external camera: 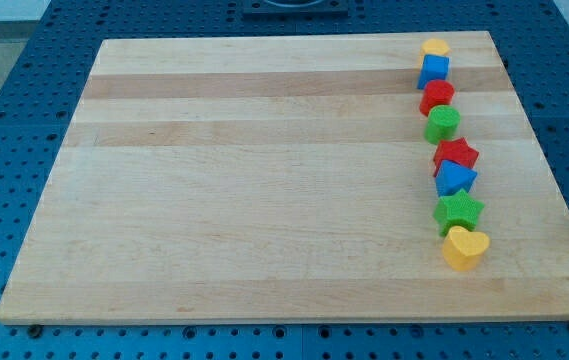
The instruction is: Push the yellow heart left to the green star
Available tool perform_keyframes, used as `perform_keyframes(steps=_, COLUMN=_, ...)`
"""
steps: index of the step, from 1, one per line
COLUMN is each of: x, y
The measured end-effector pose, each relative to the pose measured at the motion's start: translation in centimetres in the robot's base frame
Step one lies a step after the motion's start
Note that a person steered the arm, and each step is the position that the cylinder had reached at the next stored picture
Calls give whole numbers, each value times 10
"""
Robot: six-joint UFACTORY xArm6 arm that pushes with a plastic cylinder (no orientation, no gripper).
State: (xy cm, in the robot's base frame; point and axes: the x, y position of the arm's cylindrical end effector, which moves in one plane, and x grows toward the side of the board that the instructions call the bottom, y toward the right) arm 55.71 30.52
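Wooden desk [264, 180] is carrying eight blocks lined up along the frame's right; your yellow heart [464, 248] is sitting lower right, touching the green star [459, 211] above it. Your tip isn't showing, so its state can't be told.

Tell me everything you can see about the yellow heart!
The yellow heart is a small, chunky block of bright yellow, smooth like plastic. It lies flat on the wooden board, near the board's bottom right corner in this view. It is the lowest block in a crooked column of coloured blocks. The green star sits just above it, touching or nearly touching its top edge. Nothing else is against it. My tip is not clearly visible here.
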Motion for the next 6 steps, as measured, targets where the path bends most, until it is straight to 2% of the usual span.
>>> perform_keyframes(steps=1, x=2, y=-41)
perform_keyframes(steps=2, x=-1, y=-111)
perform_keyframes(steps=3, x=25, y=-128)
perform_keyframes(steps=4, x=25, y=-157)
perform_keyframes(steps=5, x=22, y=-245)
perform_keyframes(steps=6, x=-16, y=-251)
